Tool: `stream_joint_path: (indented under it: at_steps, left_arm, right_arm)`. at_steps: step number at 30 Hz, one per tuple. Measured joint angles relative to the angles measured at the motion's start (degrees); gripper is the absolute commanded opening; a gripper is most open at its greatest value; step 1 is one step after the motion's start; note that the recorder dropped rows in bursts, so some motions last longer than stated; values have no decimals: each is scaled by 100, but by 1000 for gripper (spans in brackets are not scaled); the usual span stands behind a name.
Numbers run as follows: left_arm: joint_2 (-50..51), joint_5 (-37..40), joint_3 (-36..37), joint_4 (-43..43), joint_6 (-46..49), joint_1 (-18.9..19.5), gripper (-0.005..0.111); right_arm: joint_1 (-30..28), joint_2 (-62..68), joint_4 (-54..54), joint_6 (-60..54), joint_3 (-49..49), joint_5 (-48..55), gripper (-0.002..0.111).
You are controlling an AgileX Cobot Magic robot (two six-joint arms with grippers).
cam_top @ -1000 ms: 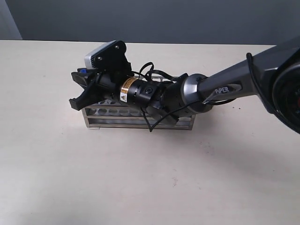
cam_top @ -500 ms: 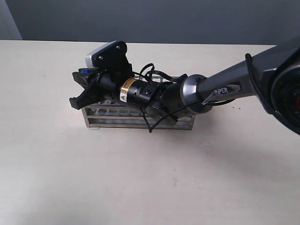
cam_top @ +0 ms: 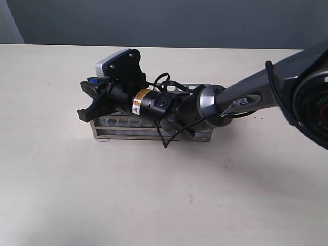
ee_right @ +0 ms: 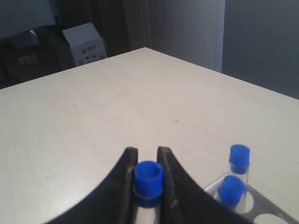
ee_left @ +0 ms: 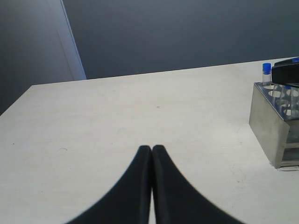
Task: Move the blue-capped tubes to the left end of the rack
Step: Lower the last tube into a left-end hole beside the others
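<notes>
The steel rack [cam_top: 154, 134] stands mid-table, and my right arm lies across its top. At the rack's left end my right gripper [cam_top: 82, 100] holds a blue-capped tube [ee_right: 148, 182] between its fingers, both pressed against the cap, gripper [ee_right: 147, 150]. Two more blue-capped tubes [ee_right: 239, 158] [ee_right: 232, 189] stand beside it in the rack's corner holes [ee_right: 268, 214]. A blue cap [cam_top: 93, 80] shows behind the upper finger. My left gripper [ee_left: 152, 149] is shut and empty, low over bare table. From it the rack [ee_left: 273, 126] and blue-capped tubes [ee_left: 266, 69] show off to the side.
The right arm's wrist camera [cam_top: 117, 62] and cables [cam_top: 164, 82] cover most of the rack's top plate. A dark wall runs behind the table's far edge [cam_top: 61, 45]. A cardboard box [ee_right: 86, 44] sits beyond the table.
My right gripper with the tube has barely moved over the rack's left end. The rack has not moved.
</notes>
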Motion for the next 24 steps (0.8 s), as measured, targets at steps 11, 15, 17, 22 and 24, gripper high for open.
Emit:
stream_joint_path:
  at_steps: [11, 15, 17, 22, 24]
  left_arm:
    - [0, 0, 0, 0, 0, 0, 0]
    - [0, 0, 0, 0, 0, 0, 0]
    - [0, 0, 0, 0, 0, 0, 0]
    - [0, 0, 0, 0, 0, 0, 0]
    - [0, 0, 0, 0, 0, 0, 0]
  right_arm:
    - [0, 0, 10, 22, 4, -86, 0]
    - [0, 0, -1, 22, 4, -86, 0]
    - [0, 0, -1, 22, 4, -86, 0]
    - [0, 0, -56, 42, 4, -97, 0]
    - [0, 12, -70, 65, 4, -160, 0]
